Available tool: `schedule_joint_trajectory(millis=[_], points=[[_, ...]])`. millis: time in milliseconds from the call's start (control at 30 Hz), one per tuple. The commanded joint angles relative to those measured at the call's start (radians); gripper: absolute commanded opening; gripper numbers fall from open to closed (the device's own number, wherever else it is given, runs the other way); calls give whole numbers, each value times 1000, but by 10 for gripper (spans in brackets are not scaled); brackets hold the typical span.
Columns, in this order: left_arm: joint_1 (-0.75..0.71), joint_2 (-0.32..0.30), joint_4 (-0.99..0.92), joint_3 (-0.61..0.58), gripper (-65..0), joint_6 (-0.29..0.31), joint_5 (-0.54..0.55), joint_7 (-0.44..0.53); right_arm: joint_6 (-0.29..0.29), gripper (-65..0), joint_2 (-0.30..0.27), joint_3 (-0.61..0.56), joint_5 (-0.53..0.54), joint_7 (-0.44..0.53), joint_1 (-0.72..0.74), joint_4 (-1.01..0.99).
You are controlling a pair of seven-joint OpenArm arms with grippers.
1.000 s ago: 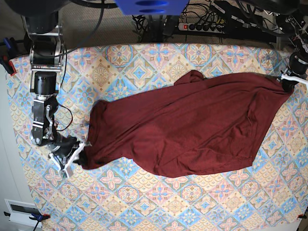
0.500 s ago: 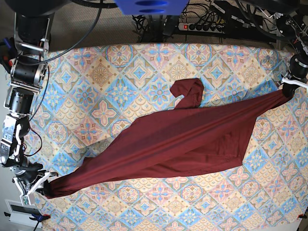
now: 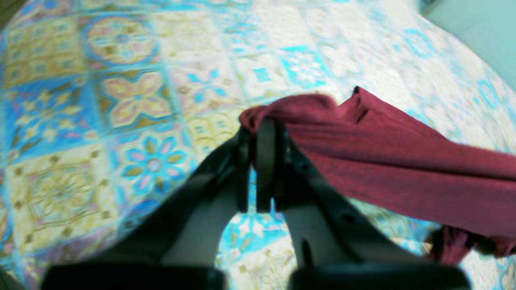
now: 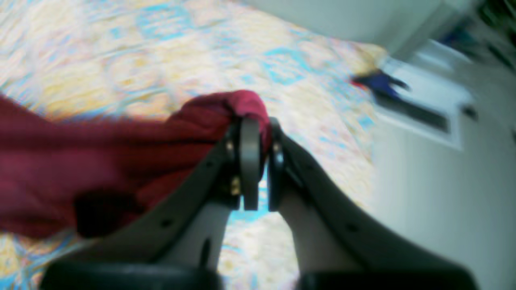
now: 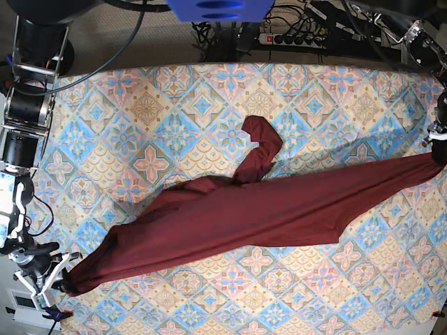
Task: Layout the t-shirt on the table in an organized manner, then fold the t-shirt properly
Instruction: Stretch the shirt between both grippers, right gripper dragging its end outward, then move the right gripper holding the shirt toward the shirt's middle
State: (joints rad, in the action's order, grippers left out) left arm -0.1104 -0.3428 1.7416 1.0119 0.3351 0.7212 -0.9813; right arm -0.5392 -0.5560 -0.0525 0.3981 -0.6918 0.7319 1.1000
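Base view: the t-shirt (image 5: 237, 216) lies across the middle of the desk (image 5: 140, 112), pulled into a long narrow band that runs from the desk's near-left corner to its right edge.
T-shirt colour: dark maroon, plain, no print showing.
T-shirt shape: widest at its middle, tapering to a twisted point at each end; long creases run along its length.
T-shirt sleeve: one part (image 5: 260, 143) sticks up from the band's upper edge toward the far side of the desk, curled over at its tip.
T-shirt contact: the middle rests on the desk; the two ends are held up off the desk.
Desk: covered with a cloth of blue, pink and cream diamond floral tiles.
Left gripper (image 5: 440, 146): at the t-shirt's right end, by the desk's right edge; in the left wrist view its jaws are closed narrow with a bunched fold of maroon cloth pinched at the tips (image 3: 264, 133).
Right gripper (image 5: 57, 279): at the t-shirt's left end, by the desk's near-left corner; in the right wrist view, which is blurred, its jaws are nearly together and clamp a rolled wad of the cloth (image 4: 254, 129).
Behind the desk: a power strip (image 5: 293, 40) with dark cables lies past the far edge.
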Motion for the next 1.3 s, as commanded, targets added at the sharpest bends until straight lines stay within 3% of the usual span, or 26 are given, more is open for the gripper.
schedule_joint_trajectory(millis=[0, 233, 467, 767, 1033, 1267], points=[[18, -28, 14, 5, -650, 2, 10, 31, 8, -650, -16, -25, -8, 4, 7, 9], [51, -26, 18, -32, -650, 0, -42, 31, 8, -650, -12, -169, -9, 87, -8, -2], [47, -31, 24, -28, -650, 3, -42, 32, 8, -650, -19, -168, -9, 82, -25, 70], [-30, -31, 24, -31, -650, 8, -8, 34, 8, -646, -43, -166, -9, -6, -255, 211], [-44, -26, 24, -34, -650, 8, 4, 31, 9, -493, -43, -111, -153, -29, -346, 259], [-47, -25, 21, -34, -650, 8, 4, 31, 9, -483, -43, -34, -153, -44, -561, 510]])
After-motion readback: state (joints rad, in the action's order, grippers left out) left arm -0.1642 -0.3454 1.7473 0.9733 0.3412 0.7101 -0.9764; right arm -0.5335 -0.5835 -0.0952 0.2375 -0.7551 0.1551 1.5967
